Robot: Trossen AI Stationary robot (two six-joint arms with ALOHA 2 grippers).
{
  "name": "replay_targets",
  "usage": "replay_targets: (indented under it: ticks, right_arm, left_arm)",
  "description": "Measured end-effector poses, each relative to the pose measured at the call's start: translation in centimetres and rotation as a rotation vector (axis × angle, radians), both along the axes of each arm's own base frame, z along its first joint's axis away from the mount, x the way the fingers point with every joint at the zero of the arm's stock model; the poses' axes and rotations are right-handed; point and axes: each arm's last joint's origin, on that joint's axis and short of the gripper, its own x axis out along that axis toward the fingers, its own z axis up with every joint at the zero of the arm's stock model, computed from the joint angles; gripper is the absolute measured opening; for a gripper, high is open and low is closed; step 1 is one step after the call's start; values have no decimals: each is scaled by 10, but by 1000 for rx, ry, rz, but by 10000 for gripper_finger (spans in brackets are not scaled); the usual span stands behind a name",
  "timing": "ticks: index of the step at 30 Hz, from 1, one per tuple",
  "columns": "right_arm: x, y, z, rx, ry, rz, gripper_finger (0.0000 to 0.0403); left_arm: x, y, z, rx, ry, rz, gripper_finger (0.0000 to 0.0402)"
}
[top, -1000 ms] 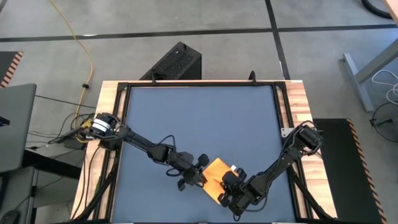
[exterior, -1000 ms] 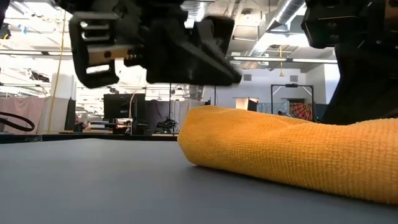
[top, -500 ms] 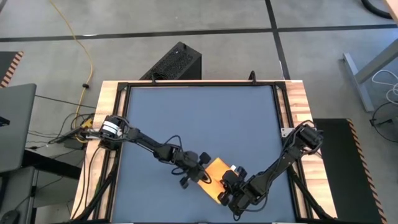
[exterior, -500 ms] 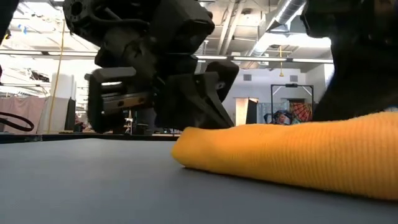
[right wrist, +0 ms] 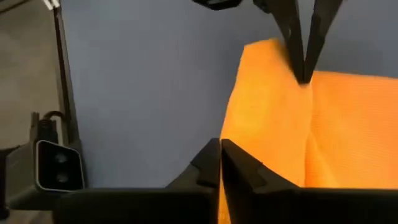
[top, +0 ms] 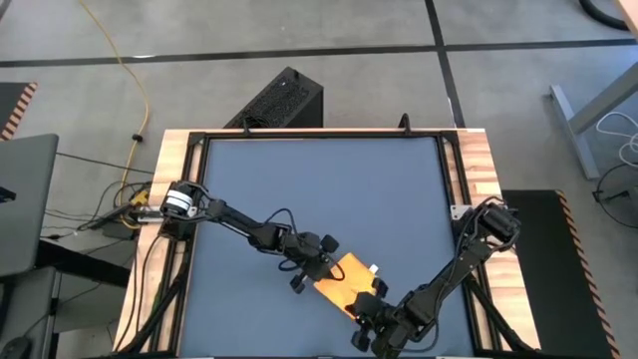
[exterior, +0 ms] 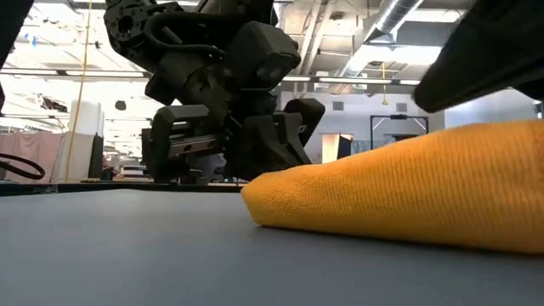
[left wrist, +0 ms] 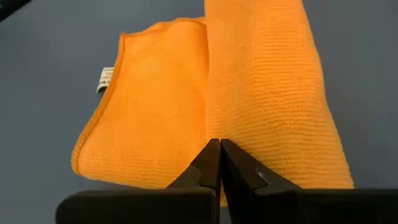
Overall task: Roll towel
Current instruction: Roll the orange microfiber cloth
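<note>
Near the table's front edge (top: 329, 351) the towel (top: 344, 282) lies partly rolled, its white tag (left wrist: 106, 79) clear in the left wrist view, with left gripper (left wrist: 220, 163) and right gripper (right wrist: 220, 163) each closed, fingertips together, at opposite ends, gripping nothing

towel (top: 344, 281) – near table's front edge | left end effector (top: 317, 267) – touching | right end effector (top: 374, 311) – above towel
</note>
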Motion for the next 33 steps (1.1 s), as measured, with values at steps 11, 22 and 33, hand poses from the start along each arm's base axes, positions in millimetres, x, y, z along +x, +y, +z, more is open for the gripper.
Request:
replay_targets:
  ticks: [11,22,33]
  right_arm:
    - [12,-5,0,-14,56,97,174]
    - [18,-4,-43,60,201,50,227]
    - [22,14,-45,32,199,-27,34]
  left_arm:
    - [0,0,1,-11,-3,-4,0]
    - [-1,-1,0,-18,11,-10,0]
    - [0,14,-4,47,41,95,0]
